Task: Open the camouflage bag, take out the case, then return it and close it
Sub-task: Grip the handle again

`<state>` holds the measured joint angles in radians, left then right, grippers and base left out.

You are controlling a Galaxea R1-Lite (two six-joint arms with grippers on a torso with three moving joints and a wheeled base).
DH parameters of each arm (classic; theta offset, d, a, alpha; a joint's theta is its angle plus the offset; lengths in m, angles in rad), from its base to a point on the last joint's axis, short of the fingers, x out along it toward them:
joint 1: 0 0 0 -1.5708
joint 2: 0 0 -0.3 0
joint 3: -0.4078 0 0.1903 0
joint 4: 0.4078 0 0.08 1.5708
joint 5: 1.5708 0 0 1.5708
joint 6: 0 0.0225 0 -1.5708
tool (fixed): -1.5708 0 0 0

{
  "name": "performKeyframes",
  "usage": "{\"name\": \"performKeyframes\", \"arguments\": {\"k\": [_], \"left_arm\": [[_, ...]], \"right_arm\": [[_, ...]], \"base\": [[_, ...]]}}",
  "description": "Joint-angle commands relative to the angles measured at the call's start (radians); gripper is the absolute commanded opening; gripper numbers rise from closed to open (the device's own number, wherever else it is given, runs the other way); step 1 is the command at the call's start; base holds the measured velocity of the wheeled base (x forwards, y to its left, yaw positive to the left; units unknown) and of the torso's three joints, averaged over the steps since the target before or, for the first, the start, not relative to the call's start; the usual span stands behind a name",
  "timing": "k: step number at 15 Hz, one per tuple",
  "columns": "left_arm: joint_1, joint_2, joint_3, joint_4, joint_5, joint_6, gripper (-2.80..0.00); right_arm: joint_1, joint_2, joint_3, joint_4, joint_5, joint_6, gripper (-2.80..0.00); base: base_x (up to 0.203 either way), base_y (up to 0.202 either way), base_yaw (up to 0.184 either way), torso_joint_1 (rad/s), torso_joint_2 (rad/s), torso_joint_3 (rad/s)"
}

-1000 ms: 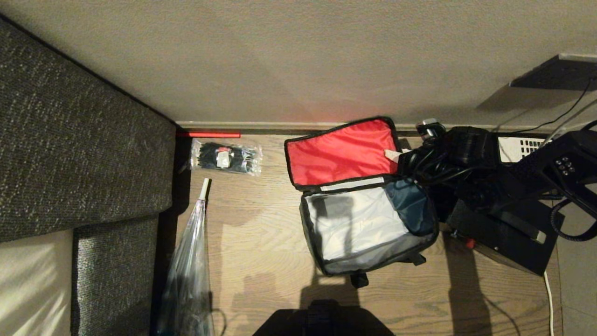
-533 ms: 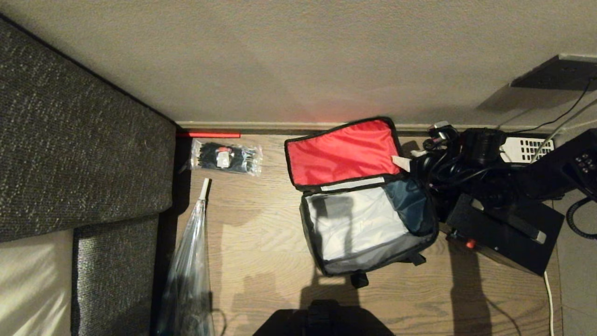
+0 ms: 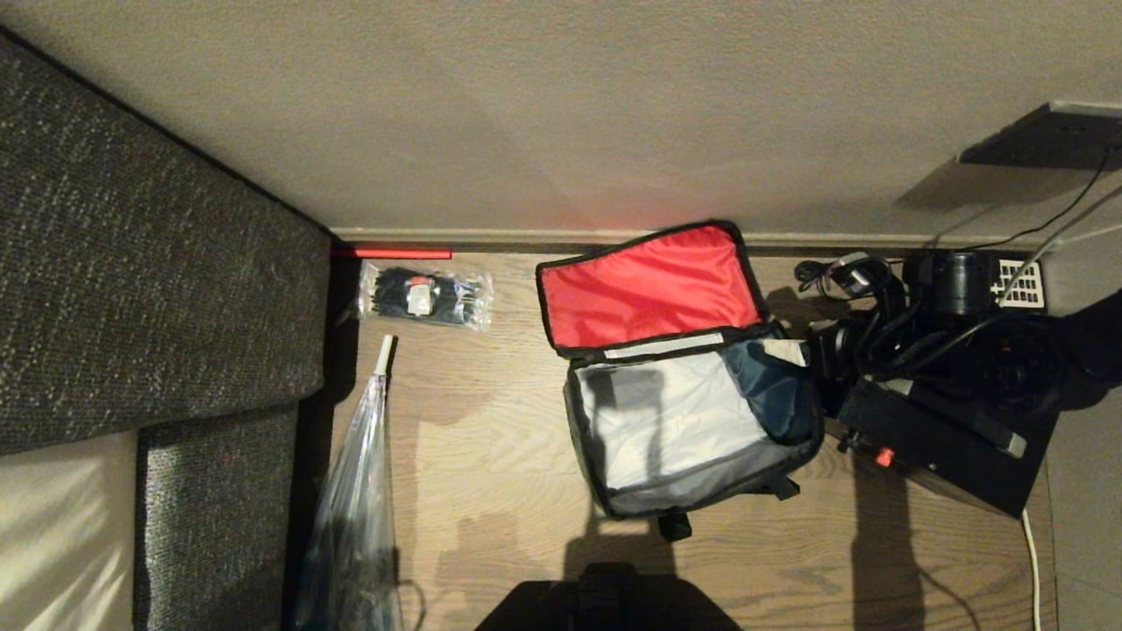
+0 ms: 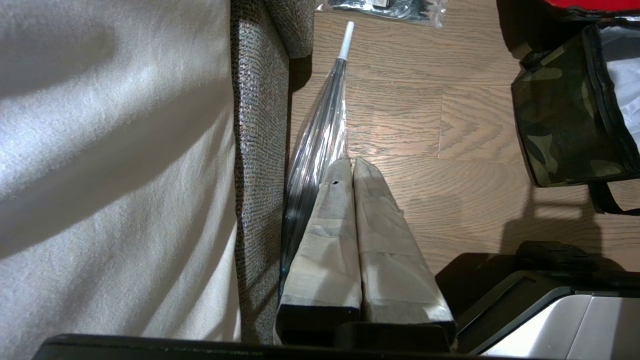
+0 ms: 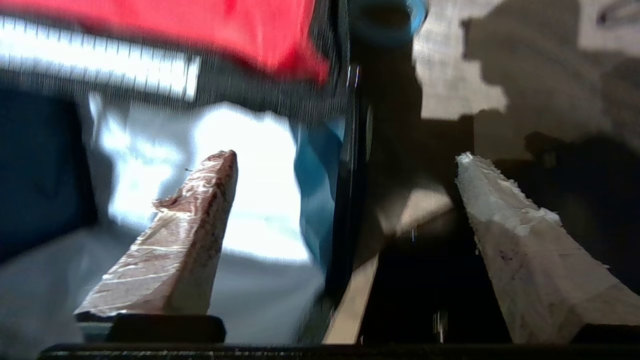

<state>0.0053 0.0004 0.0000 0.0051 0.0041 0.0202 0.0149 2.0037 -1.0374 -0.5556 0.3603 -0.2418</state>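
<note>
The camouflage bag [image 3: 692, 421] sits open on the wood floor [image 3: 491, 473] near the wall, red-lined lid [image 3: 649, 285] folded back toward the skirting, long axis slanting. The black case [image 3: 947, 451] lies flat just right, red catch toward the bag. The right gripper [image 5: 345, 160] hovers over the bag's right rim, jaws wide apart, empty. The left gripper [image 4: 353, 165], jaws closed, hangs beside the sofa [image 4: 260, 150].

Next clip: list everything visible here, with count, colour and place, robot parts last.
Camouflage bag: one, red-lined lid open, grey-navy inside, centre floor.
Flat black case: one, red catch, floor right of bag.
Clear packet of black items: one, by the wall.
Clear folded umbrella: one, white tip, beside sofa.
Grey woven sofa: one, left.
Wooden floor: brown.
Left gripper: shut, parked beside the umbrella.
Right gripper: open, at the bag's right edge.
</note>
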Motion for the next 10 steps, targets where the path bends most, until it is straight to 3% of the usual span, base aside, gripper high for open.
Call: {"name": "performKeyframes", "arguments": {"k": [1, 4, 5, 6, 10], "left_arm": [[0.001, -0.002, 0.002, 0.000, 0.000, 0.000, -2.80], [0.000, -0.002, 0.003, 0.000, 0.000, 0.001, -2.80], [0.001, -0.002, 0.003, 0.001, 0.000, 0.000, -2.80], [0.001, -0.002, 0.003, -0.001, 0.000, 0.001, -2.80], [-0.001, -0.002, 0.002, 0.000, 0.000, 0.000, -2.80]], "right_arm": [[0.000, -0.030, 0.042, 0.009, 0.001, -0.007, 0.00], [0.001, 0.039, 0.015, 0.016, -0.008, -0.007, 0.00], [0.005, 0.063, 0.002, 0.019, -0.012, -0.004, -2.37], [0.008, 0.094, -0.007, 0.023, -0.013, -0.001, -2.80], [0.017, 0.153, -0.059, 0.014, -0.021, -0.003, -2.80]], "base": [[0.000, 0.000, 0.000, 0.000, 0.00, 0.000], [0.000, 0.000, 0.000, 0.000, 0.00, 0.000], [0.000, 0.000, 0.000, 0.000, 0.00, 0.000], [0.000, 0.000, 0.000, 0.000, 0.00, 0.000], [0.000, 0.000, 0.000, 0.000, 0.00, 0.000]]}}
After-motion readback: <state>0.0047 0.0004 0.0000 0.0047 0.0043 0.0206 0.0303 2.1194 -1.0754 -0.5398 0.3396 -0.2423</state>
